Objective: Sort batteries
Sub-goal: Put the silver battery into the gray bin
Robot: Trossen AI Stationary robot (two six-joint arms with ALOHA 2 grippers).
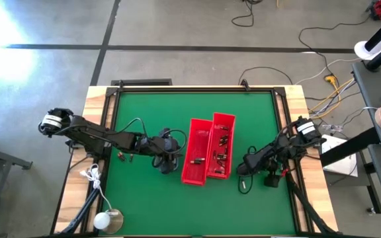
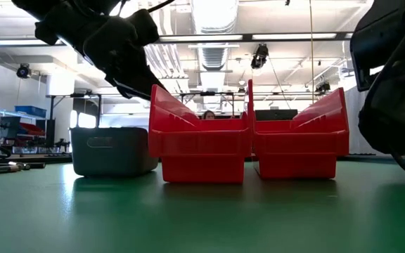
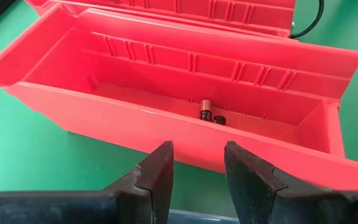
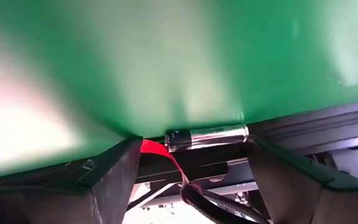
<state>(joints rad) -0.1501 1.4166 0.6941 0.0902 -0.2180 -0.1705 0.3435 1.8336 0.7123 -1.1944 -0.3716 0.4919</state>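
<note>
Two long red bins (image 1: pixel 197 151) (image 1: pixel 221 145) stand side by side in the middle of the green table. Small dark batteries (image 1: pixel 222 149) lie in them. The left wrist view shows two batteries (image 3: pixel 206 111) on the nearer bin's floor. My left gripper (image 3: pixel 197 168) hovers open just left of the bins, above a grey tray (image 2: pixel 111 150), with nothing between its fingers. My right gripper (image 4: pixel 194 152) is low over the mat to the right of the bins (image 1: pixel 243 173). It is open, and a silvery battery (image 4: pixel 207 135) lies on the mat between its fingers, clear of both.
The grey tray stands close against the left bin's left side. Cables trail at the table's right edge (image 1: pixel 290 158). A white round object (image 1: pixel 108 220) sits at the near left corner. Open green mat lies in front of the bins (image 2: pixel 202 211).
</note>
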